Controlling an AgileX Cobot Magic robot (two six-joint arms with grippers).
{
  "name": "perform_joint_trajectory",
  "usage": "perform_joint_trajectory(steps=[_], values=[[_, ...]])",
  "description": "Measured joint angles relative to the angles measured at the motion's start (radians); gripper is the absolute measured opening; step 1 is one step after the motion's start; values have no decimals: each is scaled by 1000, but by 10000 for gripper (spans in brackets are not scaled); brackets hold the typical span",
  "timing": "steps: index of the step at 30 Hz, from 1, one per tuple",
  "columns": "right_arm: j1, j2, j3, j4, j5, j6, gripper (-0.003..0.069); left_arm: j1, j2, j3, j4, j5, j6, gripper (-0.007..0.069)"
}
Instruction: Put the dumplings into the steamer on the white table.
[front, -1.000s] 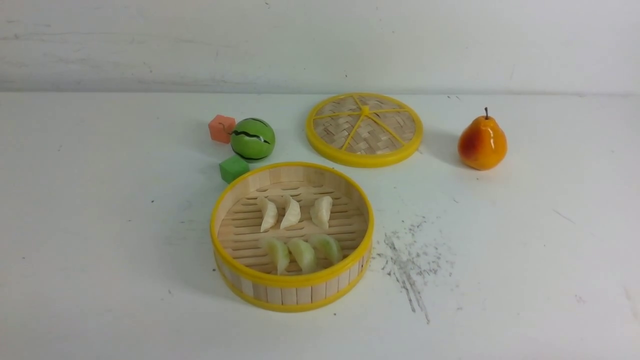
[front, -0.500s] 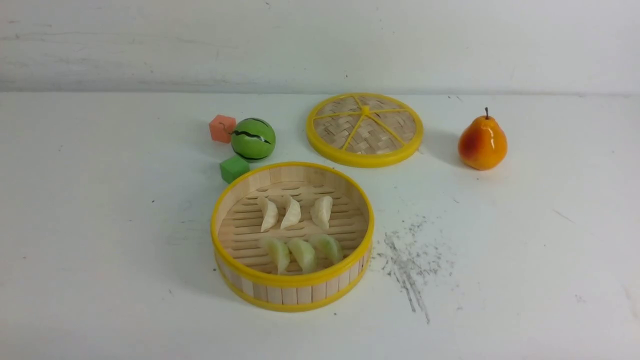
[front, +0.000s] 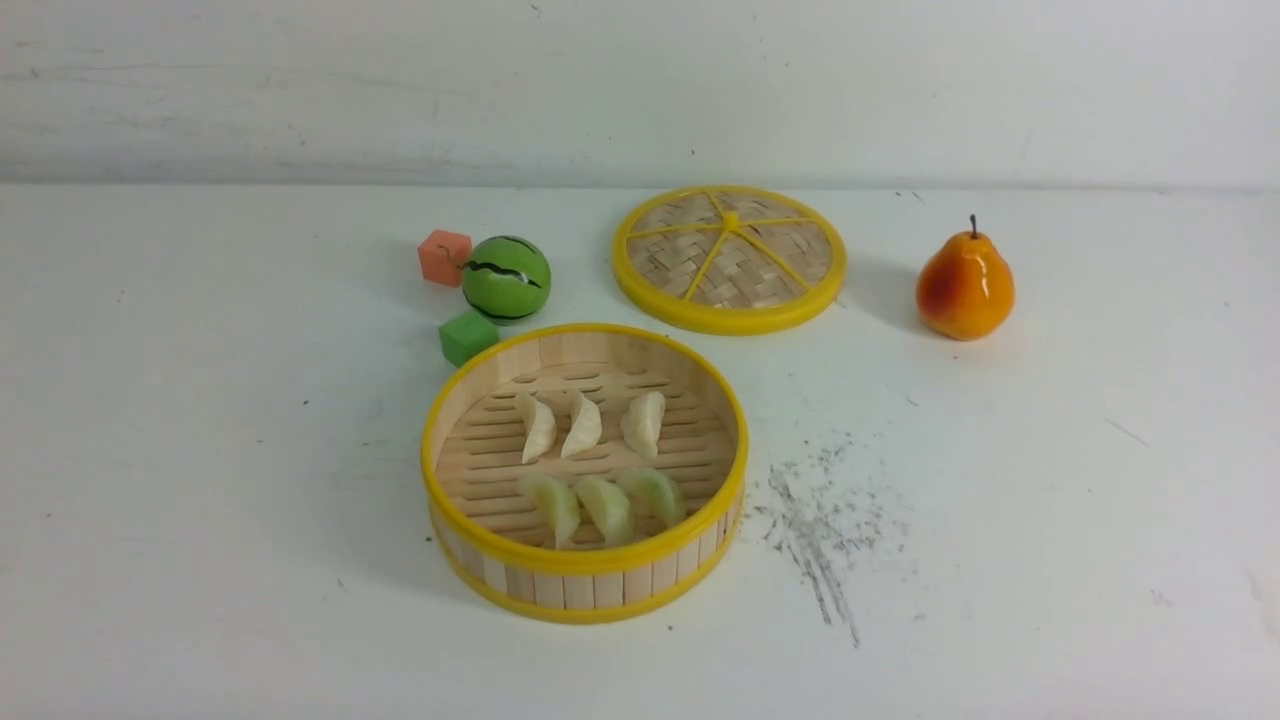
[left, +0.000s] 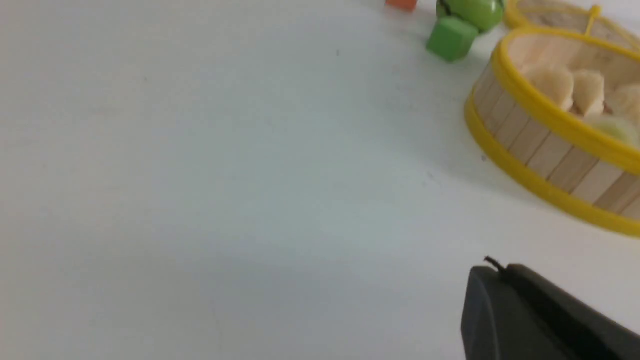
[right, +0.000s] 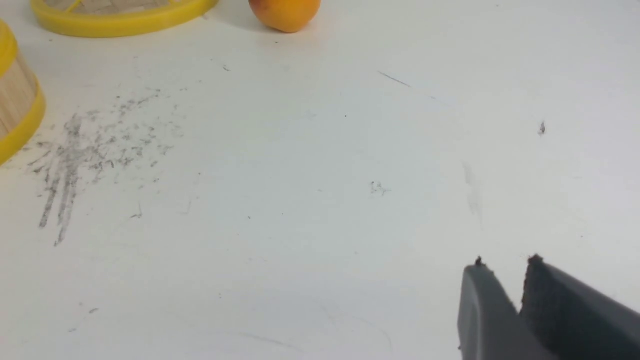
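Front view: white table (front: 200, 450), then steamer (front: 585, 590) centre, all six dumplings (front: 583, 425) inside it, long axes roughly front-to-back. We judge nothing left to pick. Left gripper (left: 492, 270) pressed together, empty, steamer (left: 550, 150) just ahead. Right gripper (right: 505, 272) slightly parted, empty, steamer (right: 15, 100) well off. Left arm is nearer.

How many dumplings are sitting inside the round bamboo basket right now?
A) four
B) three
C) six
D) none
C: the front view shows three cream-white dumplings in a back row and three pale green dumplings in a front row, all lying on the slatted floor inside the steamer.
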Motion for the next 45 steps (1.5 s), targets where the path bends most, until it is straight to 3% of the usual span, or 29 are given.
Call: perform_joint_trajectory(steps=[7,45], values=[[0,0,0,0,0,0,139,0,0,0,-24,12,99,-14],[0,0,0,0,0,0,171,0,0,0,-2,13,100,-14]])
